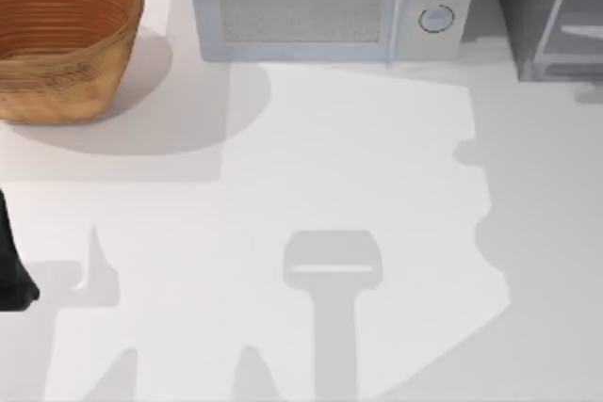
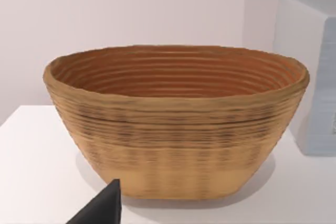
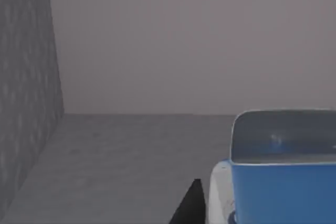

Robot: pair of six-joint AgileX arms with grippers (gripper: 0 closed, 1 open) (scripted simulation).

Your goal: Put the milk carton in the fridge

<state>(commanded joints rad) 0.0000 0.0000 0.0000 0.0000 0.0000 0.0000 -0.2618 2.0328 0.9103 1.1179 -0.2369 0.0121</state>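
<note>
The right end effector's dark finger [image 3: 190, 205] touches the milk carton [image 3: 278, 182], blue-topped, white-sided, inside the grey fridge [image 3: 31, 77]; I cannot tell its grip. From above, the fridge [image 1: 551, 11] stands right of the microwave [image 1: 330, 2].

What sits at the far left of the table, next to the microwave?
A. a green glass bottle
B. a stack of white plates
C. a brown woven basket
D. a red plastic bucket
C: the top view shows a brown woven oval basket at the table's far left, beside the light grey microwave with two round dials; the left wrist view shows the same basket close up, with nothing visible inside it.
</note>
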